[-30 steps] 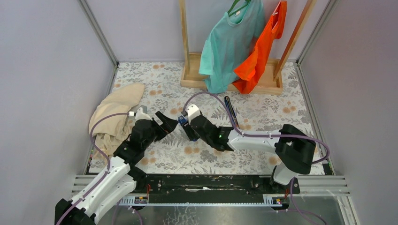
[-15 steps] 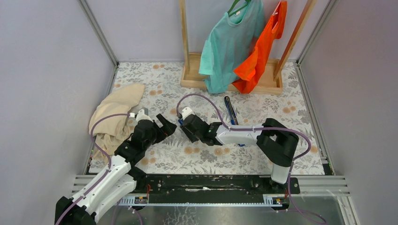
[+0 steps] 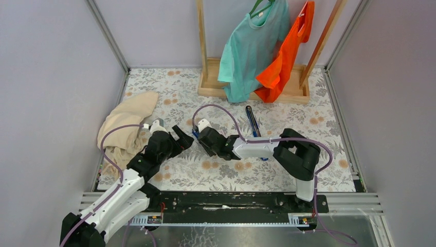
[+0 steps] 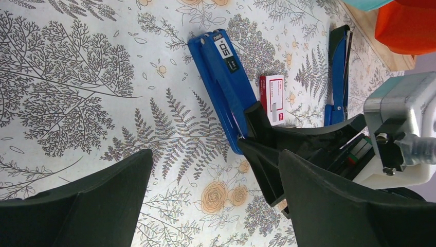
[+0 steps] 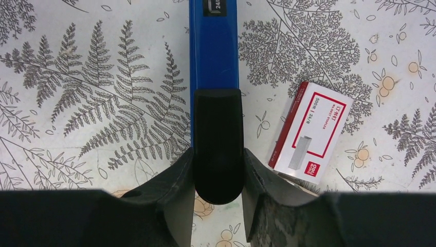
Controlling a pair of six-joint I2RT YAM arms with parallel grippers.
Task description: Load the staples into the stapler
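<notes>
A blue stapler [image 5: 213, 51] with a black rear end [image 5: 217, 149] lies flat on the floral table cover. My right gripper [image 5: 217, 154] is shut on that black end, one finger on each side. In the top view the right gripper [image 3: 204, 140] sits mid-table with the stapler's blue tip [image 3: 195, 133] showing beside it. A red-and-white staples box [image 5: 311, 128] lies just right of the stapler and also shows in the left wrist view [image 4: 272, 98]. A small silvery block of staples lies on the staples box. My left gripper [image 4: 215, 170] is open and empty, just left of the stapler [image 4: 223, 87].
A second blue stapler [image 3: 252, 122] lies farther back, right of the first. A beige cloth [image 3: 126, 128] is heaped at the left wall. A wooden rack [image 3: 216, 85] with a teal shirt [image 3: 252, 46] and an orange shirt [image 3: 288, 56] stands at the back.
The right arm has folded leftward and its gripper has come down and closed on the stapler. The left gripper has barely moved.
</notes>
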